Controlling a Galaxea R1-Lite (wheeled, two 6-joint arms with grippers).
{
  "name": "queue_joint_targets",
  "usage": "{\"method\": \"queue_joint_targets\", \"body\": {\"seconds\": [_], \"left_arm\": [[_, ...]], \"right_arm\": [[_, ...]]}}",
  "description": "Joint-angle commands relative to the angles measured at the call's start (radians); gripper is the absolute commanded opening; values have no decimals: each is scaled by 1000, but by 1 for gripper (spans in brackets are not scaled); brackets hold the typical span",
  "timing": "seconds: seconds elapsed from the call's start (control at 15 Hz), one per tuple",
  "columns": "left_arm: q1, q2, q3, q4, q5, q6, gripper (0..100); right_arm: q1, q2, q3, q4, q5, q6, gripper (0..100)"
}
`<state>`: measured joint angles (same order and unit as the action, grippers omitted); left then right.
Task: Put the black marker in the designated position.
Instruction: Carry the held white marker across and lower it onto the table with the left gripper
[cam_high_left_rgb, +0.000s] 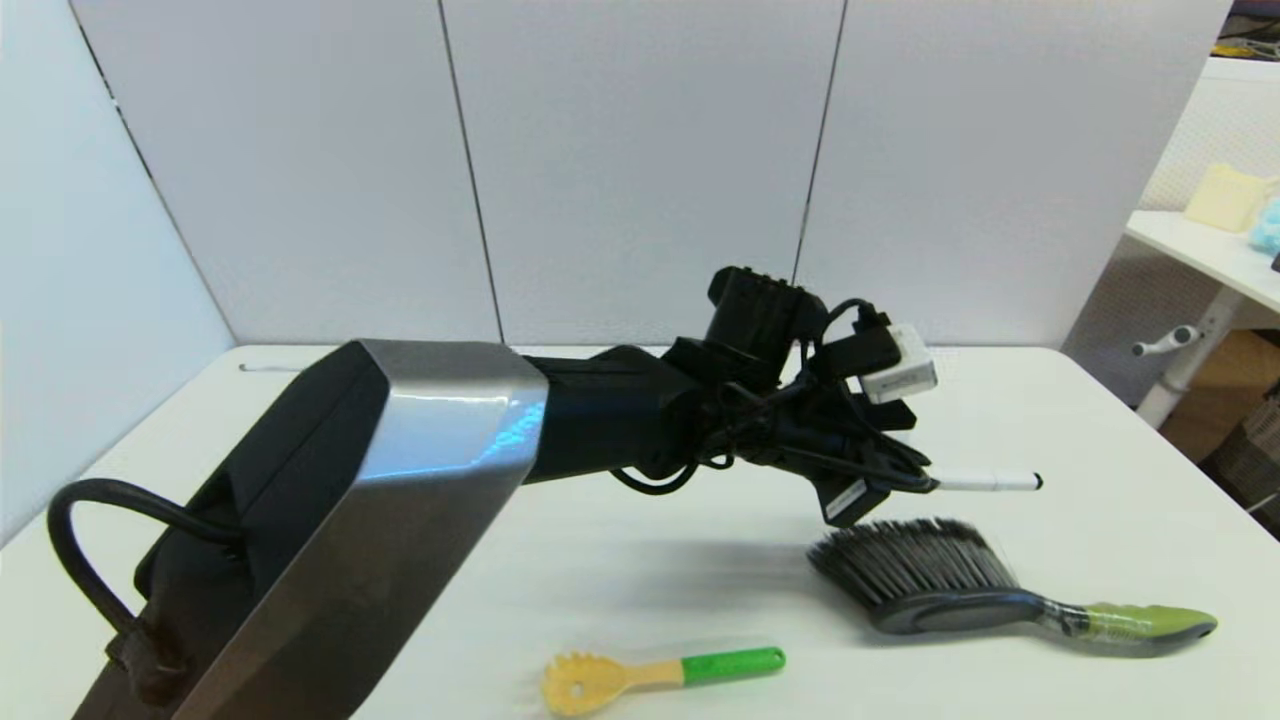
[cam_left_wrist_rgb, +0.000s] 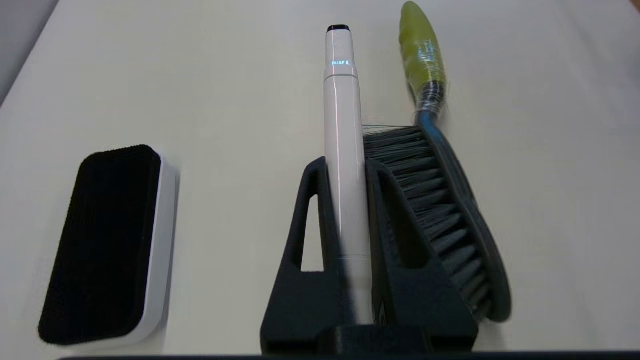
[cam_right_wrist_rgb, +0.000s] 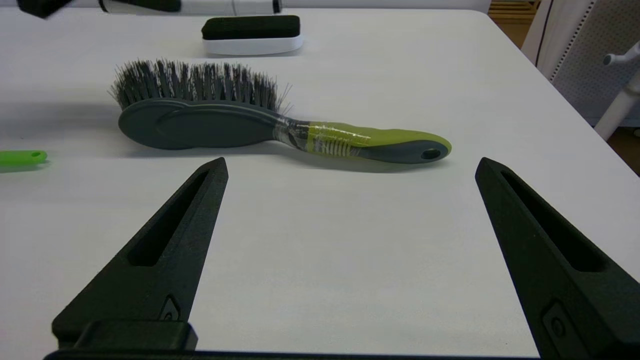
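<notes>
Above the white table (cam_high_left_rgb: 620, 590), toward two o'clock from its middle: left gripper (cam_left_wrist_rgb: 346, 172) stretched out on its long arm, fingers (cam_left_wrist_rgb: 312, 200) clamped on the black marker (cam_left_wrist_rgb: 342, 140). Marker held level in the air, white barrel and small black end pointing to three o'clock, just above the bristles of a grey brush (cam_high_left_rgb: 930, 575) with a green handle. Black-topped eraser (cam_left_wrist_rgb: 107, 240) lying near, apart from both. Small spoon (cam_high_left_rgb: 660, 675) with green handle at six o'clock. Right gripper (cam_right_wrist_rgb: 350, 170) low over bare tabletop, fingers spread wide, holding nothing.
</notes>
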<state>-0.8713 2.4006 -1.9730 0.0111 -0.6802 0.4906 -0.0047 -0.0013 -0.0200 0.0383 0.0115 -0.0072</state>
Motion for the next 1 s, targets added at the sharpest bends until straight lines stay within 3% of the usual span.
{"method": "queue_joint_targets", "body": {"seconds": [0.07, 1.0], "left_arm": [[9, 78, -12, -45, -4, 0, 0], [87, 155, -14, -137, -9, -4, 0]], "right_arm": [[0, 1, 0, 0, 2, 0, 100], [0, -2, 0, 0, 2, 0, 100]]}}
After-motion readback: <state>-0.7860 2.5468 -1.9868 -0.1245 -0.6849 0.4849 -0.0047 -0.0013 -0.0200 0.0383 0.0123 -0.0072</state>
